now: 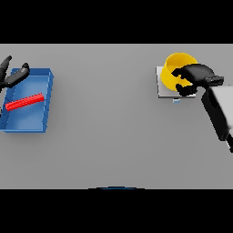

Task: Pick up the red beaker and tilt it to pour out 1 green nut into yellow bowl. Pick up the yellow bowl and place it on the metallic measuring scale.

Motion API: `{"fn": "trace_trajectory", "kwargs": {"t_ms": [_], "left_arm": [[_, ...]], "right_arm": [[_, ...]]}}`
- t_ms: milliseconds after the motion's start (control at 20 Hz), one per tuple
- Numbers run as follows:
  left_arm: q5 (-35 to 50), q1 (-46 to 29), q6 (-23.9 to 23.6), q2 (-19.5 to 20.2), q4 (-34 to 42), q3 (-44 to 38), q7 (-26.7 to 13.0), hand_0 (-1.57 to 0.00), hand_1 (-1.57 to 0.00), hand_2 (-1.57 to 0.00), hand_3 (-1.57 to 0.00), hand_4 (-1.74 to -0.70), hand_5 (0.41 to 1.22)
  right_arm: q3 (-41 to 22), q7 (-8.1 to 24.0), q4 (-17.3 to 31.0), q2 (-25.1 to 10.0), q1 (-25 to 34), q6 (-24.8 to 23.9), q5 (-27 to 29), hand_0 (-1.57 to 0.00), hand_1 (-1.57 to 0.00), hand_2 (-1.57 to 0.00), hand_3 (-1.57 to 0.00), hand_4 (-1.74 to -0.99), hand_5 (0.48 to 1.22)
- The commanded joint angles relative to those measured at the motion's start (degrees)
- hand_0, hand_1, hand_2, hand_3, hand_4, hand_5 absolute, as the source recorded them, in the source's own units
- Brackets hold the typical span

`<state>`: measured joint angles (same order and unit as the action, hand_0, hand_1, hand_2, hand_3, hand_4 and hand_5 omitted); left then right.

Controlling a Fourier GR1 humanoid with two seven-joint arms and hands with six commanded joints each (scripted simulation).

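Note:
The yellow bowl (175, 69) is over the metallic measuring scale (164, 86) at the right back of the table. My right hand (193, 76) has its fingers curled round the bowl's right rim and covers part of it. I cannot tell whether the bowl rests on the scale or hangs just above it. A red beaker (24, 102) lies on its side inside a blue tray (28, 117) at the left. My left hand (12, 75) is open with spread fingers over the tray's back left corner. No green nut shows.
The grey table (109, 132) stretches between the tray and the scale. My right forearm (220, 111) comes in from the right edge.

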<state>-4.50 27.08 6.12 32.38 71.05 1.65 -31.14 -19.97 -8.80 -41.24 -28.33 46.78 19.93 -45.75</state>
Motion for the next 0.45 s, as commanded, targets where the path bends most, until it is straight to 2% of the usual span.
{"fn": "trace_trajectory", "kwargs": {"t_ms": [0, 150, 300, 400], "left_arm": [[-0.2, 0.3, 0.0, 0.2, 0.1, 0.0, -0.6, 0.00, 0.00, 0.00, 0.00, -0.83, 0.754], [-0.5, 0.2, -0.4, -0.2, -0.8, 0.1, 0.8, 0.00, 0.00, 0.00, 0.00, -0.83, 0.752], [-0.3, -0.3, 0.0, 0.4, -0.2, -0.1, 0.5, 0.00, 0.00, 0.00, 0.00, -0.83, 0.759], [-0.3, -0.3, -0.3, 0.0, 0.1, 0.1, 0.5, 0.00, 0.00, 0.00, 0.00, -0.83, 0.760]], "right_arm": [[-0.4, -0.4, -0.5, -0.1, -0.3, 0.2, -0.2, -0.39, -0.38, -0.30, -0.26, -1.476, 0.847], [-1.4, -0.6, -0.7, -0.3, -0.4, 0.7, -1.0, -0.20, -0.19, -0.15, -0.13, -1.435, 0.817], [-1.9, 1.2, -0.4, 0.1, 0.0, 1.8, -1.4, -0.10, -0.10, -0.08, -0.07, -1.401, 0.798], [-1.7, 0.3, -0.5, -0.6, -0.5, 1.6, -1.3, -0.06, -0.06, -0.05, -0.04, -1.390, 0.779]]}}
